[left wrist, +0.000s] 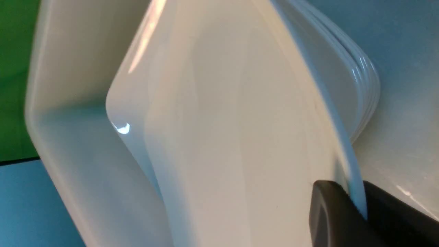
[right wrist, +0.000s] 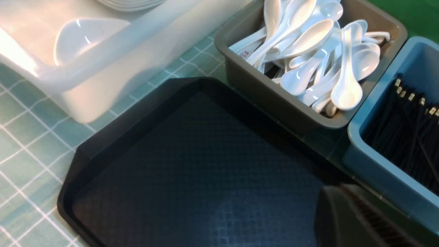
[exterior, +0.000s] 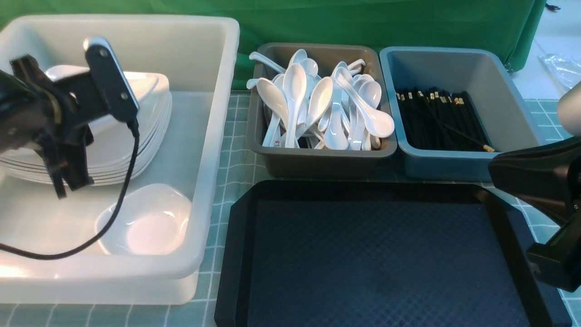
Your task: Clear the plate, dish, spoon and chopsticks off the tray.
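The black tray (exterior: 386,259) lies bare in front of me; its textured floor also shows in the right wrist view (right wrist: 192,154). My left gripper (exterior: 68,175) hangs over the white bin, shut on the rim of a tilted white plate (left wrist: 223,120), its fingertips pinching the plate's edge (left wrist: 355,192). The plate (exterior: 150,91) leans over a stack of like plates. A small white dish (exterior: 145,225) rests on the bin floor. My right gripper (exterior: 499,172) is shut and empty over the tray's far right corner (right wrist: 334,202).
A large white bin (exterior: 218,136) stands left of the tray and holds the plate stack (exterior: 136,145). Behind the tray, a grey bin (exterior: 317,156) holds several white spoons (exterior: 317,104) and a blue-grey bin (exterior: 499,91) holds black chopsticks (exterior: 435,118). A green checked cloth covers the table.
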